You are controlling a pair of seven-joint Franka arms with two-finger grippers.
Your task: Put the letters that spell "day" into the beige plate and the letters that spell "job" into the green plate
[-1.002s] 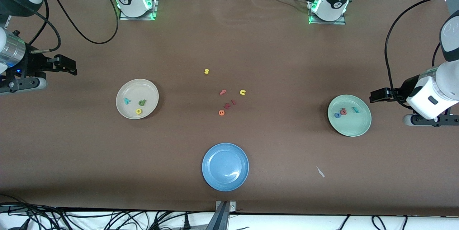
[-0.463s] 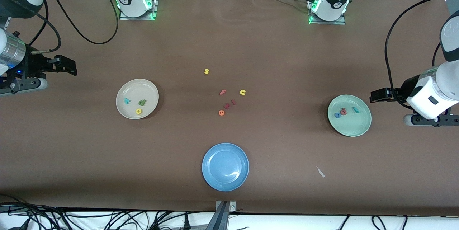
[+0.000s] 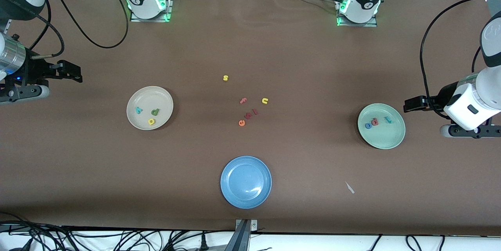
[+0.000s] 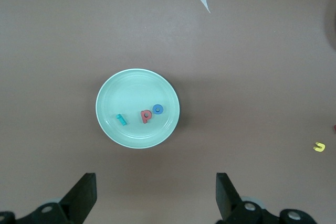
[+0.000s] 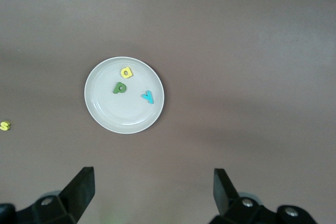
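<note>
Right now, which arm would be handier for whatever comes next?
Neither: all three letters already lie in the beige plate and three in the green plate. Left gripper and right gripper both wait open, raised beside their plates.

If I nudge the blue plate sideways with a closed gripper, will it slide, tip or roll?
The blue plate sits flat, wide and low on the brown table, so it will probably slide, not tip or roll. It holds nothing, so nothing should spill. Its glossy surface suggests a hard glaze: a finger may slip up over the shallow rim, so push low.
</note>
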